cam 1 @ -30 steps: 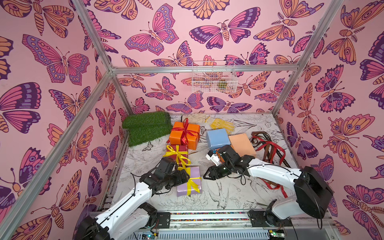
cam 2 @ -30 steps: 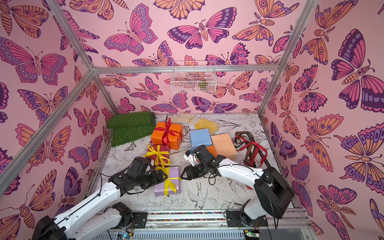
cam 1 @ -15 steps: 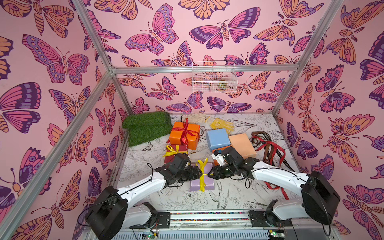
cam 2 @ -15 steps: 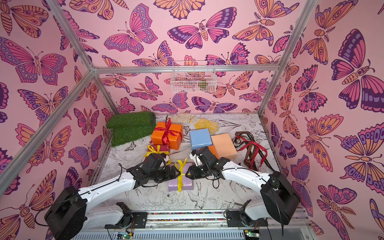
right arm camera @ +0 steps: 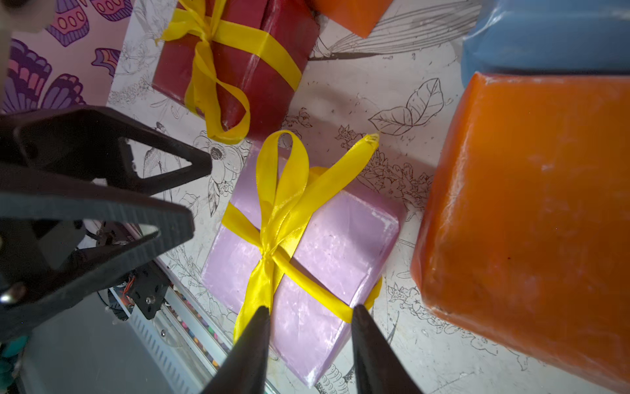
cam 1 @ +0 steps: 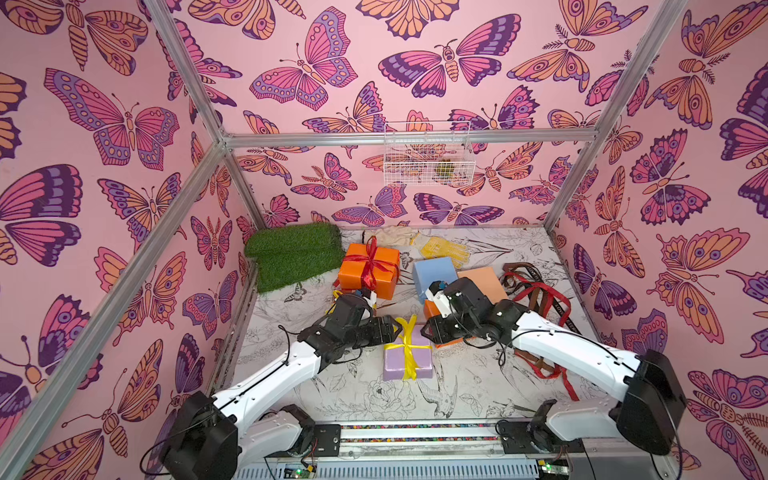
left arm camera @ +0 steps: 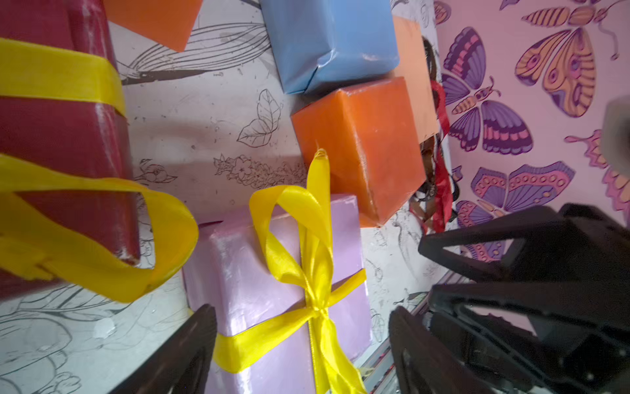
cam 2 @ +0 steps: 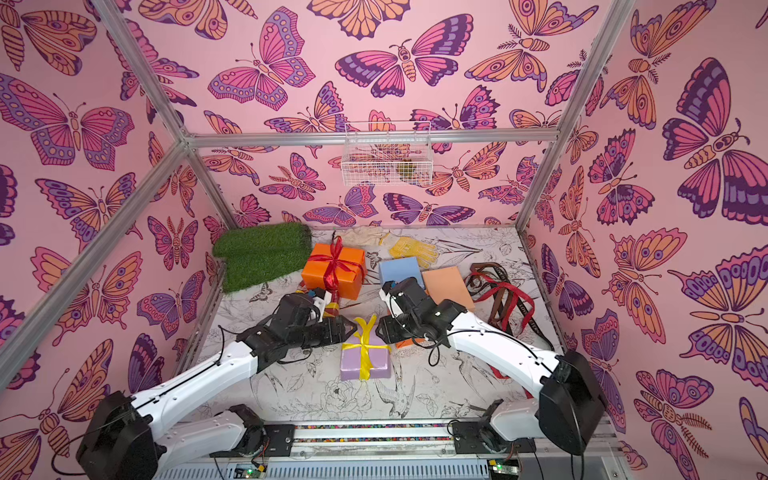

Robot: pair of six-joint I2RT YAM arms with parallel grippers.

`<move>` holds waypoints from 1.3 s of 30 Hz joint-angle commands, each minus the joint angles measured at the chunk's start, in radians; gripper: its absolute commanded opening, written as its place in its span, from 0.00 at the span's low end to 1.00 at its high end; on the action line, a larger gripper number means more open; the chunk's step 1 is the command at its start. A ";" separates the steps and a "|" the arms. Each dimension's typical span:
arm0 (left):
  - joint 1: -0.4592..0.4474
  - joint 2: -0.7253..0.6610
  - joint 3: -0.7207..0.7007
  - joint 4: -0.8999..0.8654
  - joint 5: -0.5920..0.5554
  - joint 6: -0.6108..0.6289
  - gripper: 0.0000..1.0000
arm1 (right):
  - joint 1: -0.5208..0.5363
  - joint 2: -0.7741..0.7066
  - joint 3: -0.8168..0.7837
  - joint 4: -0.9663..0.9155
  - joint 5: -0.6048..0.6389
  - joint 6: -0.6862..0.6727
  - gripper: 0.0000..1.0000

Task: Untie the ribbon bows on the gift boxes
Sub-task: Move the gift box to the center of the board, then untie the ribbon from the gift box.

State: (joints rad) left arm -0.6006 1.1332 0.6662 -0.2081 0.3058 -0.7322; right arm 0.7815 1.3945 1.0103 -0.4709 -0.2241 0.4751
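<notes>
Top views, lower centre: left gripper (cam 1: 395,329) and right gripper (cam 1: 424,332) parted, gripping nothing, flanking yellow bow (cam 1: 409,345) on lilac box (cam 1: 394,365).

We see a green turf mat (cam 1: 295,259) lying at the bench's (cam 1: 365,399) far left corner, with a pale glove (cam 1: 388,234) and a yellow glove (cam 1: 444,249) along the back edge. Above them we find a white wire basket (cam 1: 428,156) hanging on the butterfly-papered wall (cam 1: 291,75).

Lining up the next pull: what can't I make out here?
- Dark red box: both top views, mostly behind left gripper.
- Plain orange box: both top views, mostly under right gripper.
- Basket contents: both top views, too small.
- Black ribbon lettering: both top views, too small.
</notes>
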 commanded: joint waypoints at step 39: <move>0.002 0.181 -0.115 0.129 -0.058 0.060 0.64 | -0.080 0.353 0.146 0.213 -0.170 0.137 0.22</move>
State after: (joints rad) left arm -0.6006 1.2919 0.5777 -0.0460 0.2726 -0.6880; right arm 0.7116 1.7248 1.1404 -0.2790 -0.3691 0.6025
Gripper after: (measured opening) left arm 0.636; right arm 0.221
